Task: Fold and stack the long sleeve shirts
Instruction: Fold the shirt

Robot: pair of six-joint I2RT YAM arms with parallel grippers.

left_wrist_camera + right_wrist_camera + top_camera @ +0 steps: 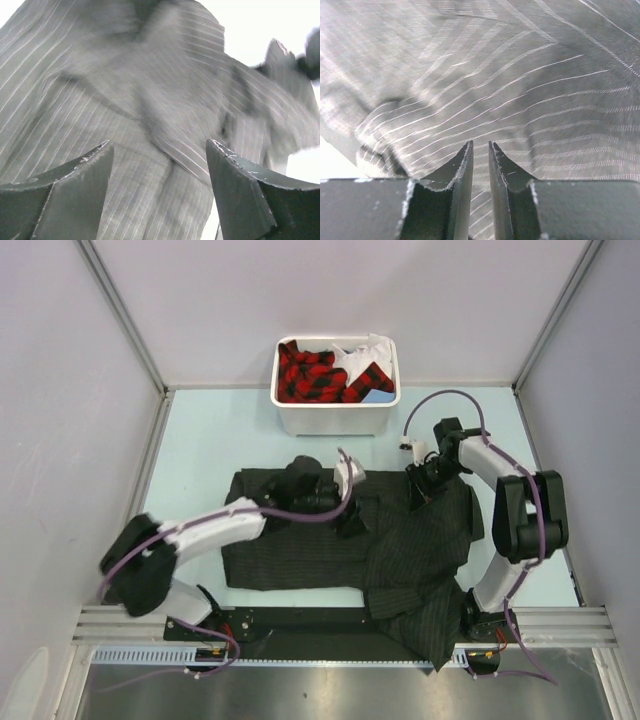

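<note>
One long sleeve shirt (300, 550), black with fine pale pinstripes, lies spread across the table; its right part (425, 590) is bunched and hangs over the near edge. My left gripper (350, 520) hovers over the shirt's middle. In the left wrist view the left gripper (157, 142) stands wide open with only striped cloth (140, 100) beyond it. My right gripper (420, 490) is over the shirt's right half. In the right wrist view the right gripper (480, 143) is nearly closed, with striped cloth (520, 90) filling the narrow gap and the stripes bending toward the tips.
A white bin (335, 420) stands at the back centre of the table and holds red-and-black plaid cloth (310, 375) and some white cloth (365, 350). Grey walls close in the left, right and back. A metal rail (340, 620) runs along the near edge.
</note>
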